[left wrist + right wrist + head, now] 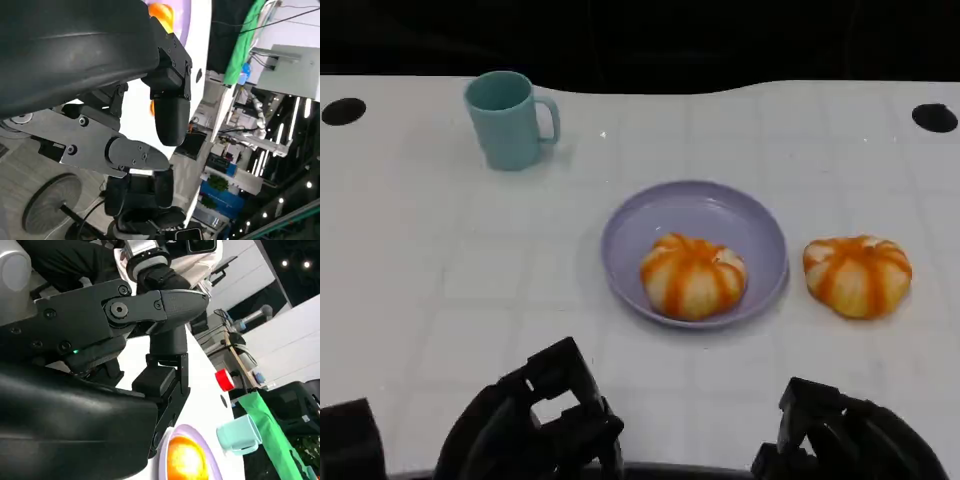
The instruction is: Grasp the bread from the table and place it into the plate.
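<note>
So the white table (440,300) has a purple plate (720,205) mid-table with one bun (693,276) already sitting in it, and a second bun (858,275) on the bare table just beside the plate's right edge, not touching it. That loose one lies ahead of the right hand (845,435), so the right arm's clearly nearer; it's round, no long axis to line up. Left hand (535,425) sits low too. Both hold nothing, fingers look loosely curled. Teal mug (510,120) is well out of the way, path's open.
</note>
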Controlling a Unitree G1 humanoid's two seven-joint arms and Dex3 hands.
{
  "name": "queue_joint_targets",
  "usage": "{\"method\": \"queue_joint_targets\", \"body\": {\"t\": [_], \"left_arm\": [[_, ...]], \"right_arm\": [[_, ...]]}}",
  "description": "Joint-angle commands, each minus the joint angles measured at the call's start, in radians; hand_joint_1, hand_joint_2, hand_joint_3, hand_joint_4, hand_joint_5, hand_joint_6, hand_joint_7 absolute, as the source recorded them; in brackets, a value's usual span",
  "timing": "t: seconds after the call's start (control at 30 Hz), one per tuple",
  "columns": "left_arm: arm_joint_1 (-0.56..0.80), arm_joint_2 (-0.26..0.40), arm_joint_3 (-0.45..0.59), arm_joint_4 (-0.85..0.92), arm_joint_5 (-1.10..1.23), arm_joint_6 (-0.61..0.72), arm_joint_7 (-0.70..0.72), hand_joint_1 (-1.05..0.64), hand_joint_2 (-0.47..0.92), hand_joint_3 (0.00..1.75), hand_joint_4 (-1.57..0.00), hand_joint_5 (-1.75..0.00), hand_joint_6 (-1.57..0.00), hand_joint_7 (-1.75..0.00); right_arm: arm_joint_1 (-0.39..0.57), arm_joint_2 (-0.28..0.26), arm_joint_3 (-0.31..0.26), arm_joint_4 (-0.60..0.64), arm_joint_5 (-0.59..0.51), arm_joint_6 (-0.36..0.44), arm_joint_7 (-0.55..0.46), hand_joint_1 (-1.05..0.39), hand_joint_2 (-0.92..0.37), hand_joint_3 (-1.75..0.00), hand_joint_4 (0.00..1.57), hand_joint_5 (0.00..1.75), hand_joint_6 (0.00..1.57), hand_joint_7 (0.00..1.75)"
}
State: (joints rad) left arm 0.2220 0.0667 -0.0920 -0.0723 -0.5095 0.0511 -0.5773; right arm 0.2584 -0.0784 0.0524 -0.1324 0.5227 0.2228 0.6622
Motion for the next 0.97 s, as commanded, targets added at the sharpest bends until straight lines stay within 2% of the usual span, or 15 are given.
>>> {"method": "queue_joint_targets", "body": {"t": [0.03,0.3,0.97], "left_arm": [[0.006,0.003,0.002,0.015,0.004,-0.002,-0.026,-0.29,0.49,0.82,-0.71,-1.75,-0.49,-1.75],[0.0,-0.005,0.003,0.036,0.016,-0.011,-0.038,-0.28,0.42,0.95,-0.72,-1.75,-0.49,-1.75],[-0.019,-0.002,0.015,0.057,0.021,-0.006,-0.042,-0.27,0.41,0.97,-0.71,-1.75,-0.5,-1.75]], "right_arm": [[-0.003,-0.006,-0.017,0.012,0.005,-0.019,0.0,-0.71,-0.92,-0.25,0.85,1.61,0.75,1.35],[-0.001,-0.007,-0.025,0.013,0.002,-0.022,-0.006,-0.71,-0.92,-0.25,0.85,1.61,0.74,1.35],[-0.01,0.02,-0.038,0.02,0.006,-0.039,-0.021,-0.72,-0.92,-0.24,0.84,1.66,0.74,1.36]]}}
